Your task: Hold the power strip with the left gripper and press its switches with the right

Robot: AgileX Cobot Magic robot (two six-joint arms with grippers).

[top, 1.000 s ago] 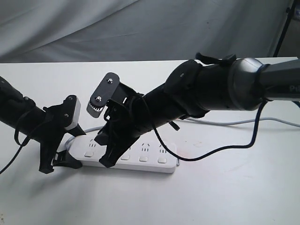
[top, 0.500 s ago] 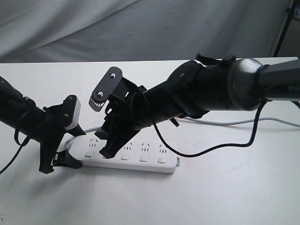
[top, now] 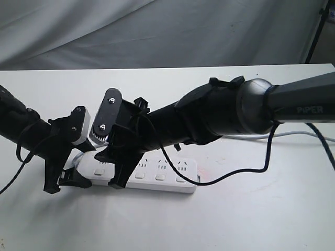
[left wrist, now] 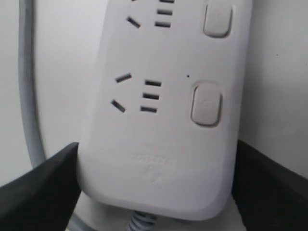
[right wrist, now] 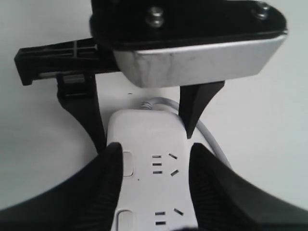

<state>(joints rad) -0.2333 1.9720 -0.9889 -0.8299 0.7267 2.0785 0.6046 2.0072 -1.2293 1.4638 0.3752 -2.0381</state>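
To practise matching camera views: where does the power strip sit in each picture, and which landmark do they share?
Exterior view: power strip low, left of centre.
Left wrist view: its rounded end fills the middle.
Right wrist view: same end, bottom centre.
Shared landmark: the grey cord.

The exterior view looks down at a slant across the table (top: 251,219), fairly near. Both wrist views hang close over the power strip (left wrist: 159,144), facing opposite ways along it, sharing one end.
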